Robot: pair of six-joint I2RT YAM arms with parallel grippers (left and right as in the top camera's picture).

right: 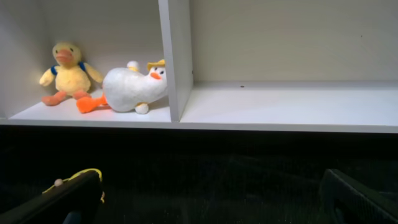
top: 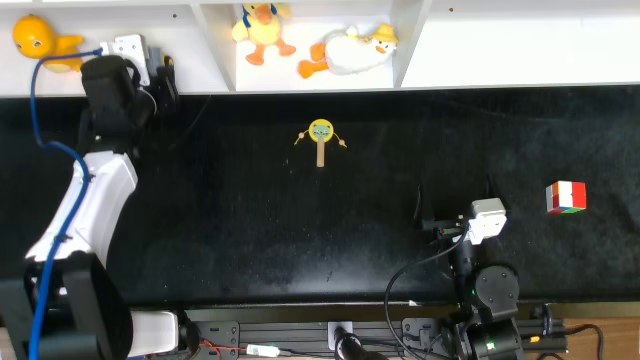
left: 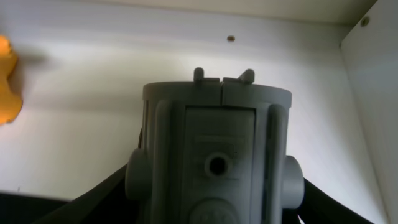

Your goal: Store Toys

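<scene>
An orange duck toy (top: 40, 40) (left: 6, 81) sits in the shelf's left compartment. A yellow duck plush (top: 262, 30) (right: 62, 71) and a white goose plush (top: 350, 50) (right: 134, 87) lie in the middle compartment. A small yellow-green toy on a stick (top: 320, 135) (right: 81, 177) lies on the black table. A colour cube (top: 566, 197) rests at the table's right. My left gripper (top: 160, 75) (left: 222, 78) is at the left compartment's mouth, right of the orange duck, closed on a grey object. My right gripper (top: 430, 222) (right: 211, 186) hovers low over the table's right half, open and facing the shelf.
The white shelf (top: 520, 50) runs along the table's far edge, split by upright dividers (right: 177, 62). Its right compartment (right: 292, 102) is bare. A blue cable (top: 45, 110) loops beside the left arm. Black table surface (top: 250, 220) lies between the arms.
</scene>
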